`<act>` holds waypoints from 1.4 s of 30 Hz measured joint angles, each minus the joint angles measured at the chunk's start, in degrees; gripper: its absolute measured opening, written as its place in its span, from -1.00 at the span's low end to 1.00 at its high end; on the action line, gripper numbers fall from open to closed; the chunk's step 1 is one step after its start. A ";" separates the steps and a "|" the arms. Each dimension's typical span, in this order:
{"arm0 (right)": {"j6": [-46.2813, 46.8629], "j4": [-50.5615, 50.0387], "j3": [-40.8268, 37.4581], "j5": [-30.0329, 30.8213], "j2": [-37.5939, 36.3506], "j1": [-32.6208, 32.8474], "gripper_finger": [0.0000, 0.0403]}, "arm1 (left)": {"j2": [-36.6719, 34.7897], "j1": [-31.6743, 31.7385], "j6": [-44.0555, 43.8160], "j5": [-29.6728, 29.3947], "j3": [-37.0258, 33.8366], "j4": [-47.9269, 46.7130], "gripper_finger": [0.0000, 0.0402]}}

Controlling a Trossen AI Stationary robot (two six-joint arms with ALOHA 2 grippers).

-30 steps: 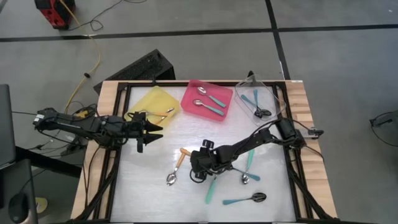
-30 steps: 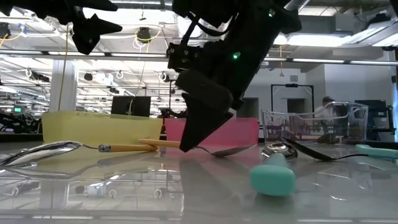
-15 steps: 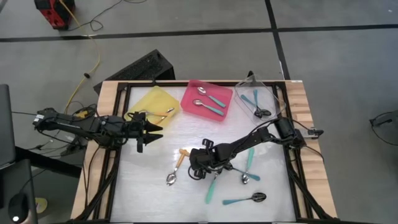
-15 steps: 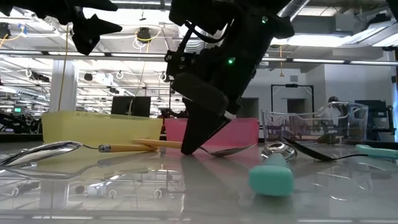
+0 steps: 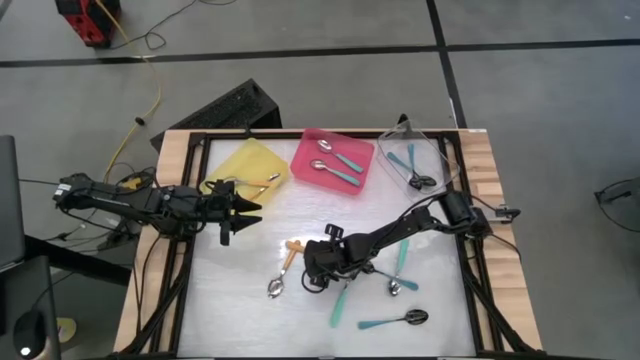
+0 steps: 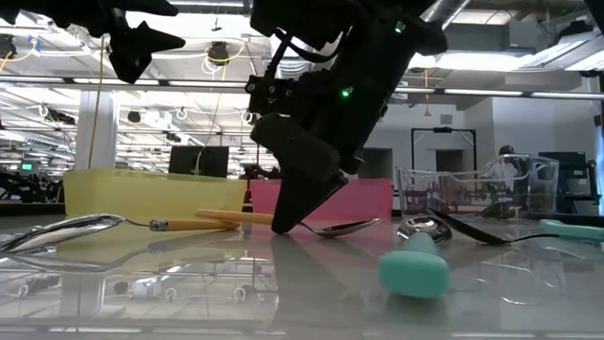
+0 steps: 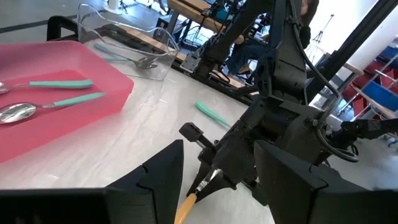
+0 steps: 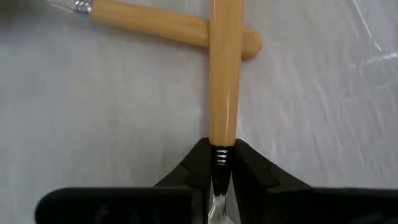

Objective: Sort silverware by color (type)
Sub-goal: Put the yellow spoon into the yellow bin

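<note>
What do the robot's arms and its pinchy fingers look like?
Both arms are black and jointed, with thin black cables running along them. The left gripper ends in two flat, pointed black fingers, like a beak. The right gripper is a chunky black block with a small green light glowing on it.

Your table (image 5: 240, 300): white top, wooden side rails. Along far edge you have yellow tray (image 5: 246, 165), pink tray (image 5: 334, 159), clear tray (image 5: 412, 160) in a row. Loose on top: two orange-handled spoons (image 5: 284, 268) crossing near centre, teal-handled spoon (image 5: 338, 303) beside them, another teal-handled spoon (image 5: 400, 266) toward right rail, black-bowled teal spoon (image 5: 394, 320) nearest front edge.
</note>
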 joint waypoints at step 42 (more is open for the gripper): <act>-26.30 22.93 10.46 29.56 -10.68 -0.85 -0.67 | 2.08 -7.52 14.85 -1.13 0.00 16.48 -0.10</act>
